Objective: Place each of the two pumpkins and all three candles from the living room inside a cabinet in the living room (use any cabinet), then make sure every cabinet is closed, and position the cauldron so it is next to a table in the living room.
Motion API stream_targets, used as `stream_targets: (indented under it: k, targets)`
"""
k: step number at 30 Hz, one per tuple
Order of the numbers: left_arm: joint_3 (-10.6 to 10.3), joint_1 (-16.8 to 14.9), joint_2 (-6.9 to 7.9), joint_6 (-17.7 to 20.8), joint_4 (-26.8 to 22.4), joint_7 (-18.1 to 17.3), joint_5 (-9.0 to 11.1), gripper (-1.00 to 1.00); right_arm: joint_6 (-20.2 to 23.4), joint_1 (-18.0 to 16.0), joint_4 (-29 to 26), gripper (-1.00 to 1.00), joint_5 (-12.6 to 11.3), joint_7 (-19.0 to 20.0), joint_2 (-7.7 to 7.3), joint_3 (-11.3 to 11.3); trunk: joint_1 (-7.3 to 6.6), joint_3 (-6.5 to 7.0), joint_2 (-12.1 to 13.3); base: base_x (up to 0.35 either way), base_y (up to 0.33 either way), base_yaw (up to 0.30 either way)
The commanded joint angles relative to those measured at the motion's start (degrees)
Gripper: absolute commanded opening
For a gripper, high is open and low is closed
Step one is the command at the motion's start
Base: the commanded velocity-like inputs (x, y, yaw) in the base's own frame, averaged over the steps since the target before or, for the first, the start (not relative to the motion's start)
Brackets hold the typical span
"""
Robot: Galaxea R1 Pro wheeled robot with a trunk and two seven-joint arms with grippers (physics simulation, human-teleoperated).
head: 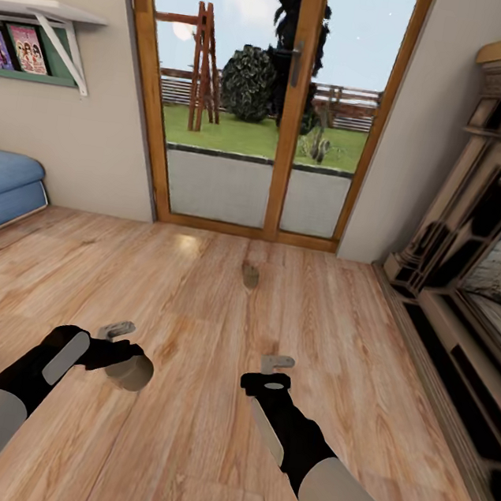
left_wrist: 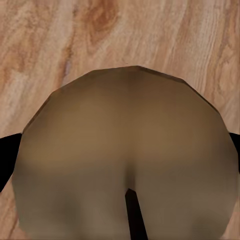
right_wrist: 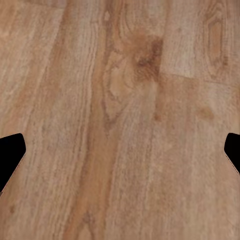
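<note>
A: Candle [head: 129,371] in the left gripper [head: 121,352], is it?

B: Yes. From the head camera its beige faceted end sits at the tip of the left arm, above the wooden floor [head: 193,434]. In the left wrist camera the same candle [left_wrist: 125,160] swells up close, with a dark finger edge at each side, so the claw is pinching it.

A: And the right gripper [head: 272,371]?

B: It hangs over bare boards, just right of the middle of the head view. In the right wrist camera the two dark fingertips [right_wrist: 10,155] stand at opposite edges, far apart, with only floor planks [right_wrist: 120,120] between them. Spread, holding nothing.

A: What is around the robot?

B: A glass door [head: 267,101] with an orange wooden frame straight ahead, looking out on grass and a bush. A grey stone fireplace [head: 480,259] along the right side. At the left, the corner of a blue sofa [head: 0,187] and a wall shelf [head: 42,34] with colourful books.

A: Anything on the floor?

B: A small dark mark [head: 250,274] ahead of the arms; I cannot tell what it is.
</note>
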Motion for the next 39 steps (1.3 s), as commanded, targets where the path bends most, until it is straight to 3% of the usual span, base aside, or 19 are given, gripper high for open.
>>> stream_targets:
  k: [1,9,15,39]
  targets:
    - [-0.27,-0.03,0.06,0.09,-0.10,0.52,0.68,-1.00,0.19,-0.03,-0.04,1.00,-0.39,-0.44,0.00,0.21,0.02,-0.05,-0.02,0.345,0.012,0.000]
    - [-0.27,-0.03,-0.11,0.09,-0.09,0.61,0.67,-1.00,0.04,-0.07,-0.06,1.00,-0.43,0.26,0.00,0.20,0.02,-0.05,-0.02,0.345,0.004,0.000]
    - [-0.27,-0.03,-0.12,0.09,-0.10,0.52,0.65,-1.00,-0.32,-0.02,-0.04,1.00,-0.45,3.95,0.00,0.22,0.02,-0.05,-0.02,0.345,0.000,0.000]
    - [-0.27,-0.03,-0.37,0.09,-0.06,0.61,0.66,-1.00,-1.64,-0.06,-0.04,1.00,-0.39,3.93,0.00,-0.58,0.02,-0.05,-0.02,0.345,-0.011,0.000]
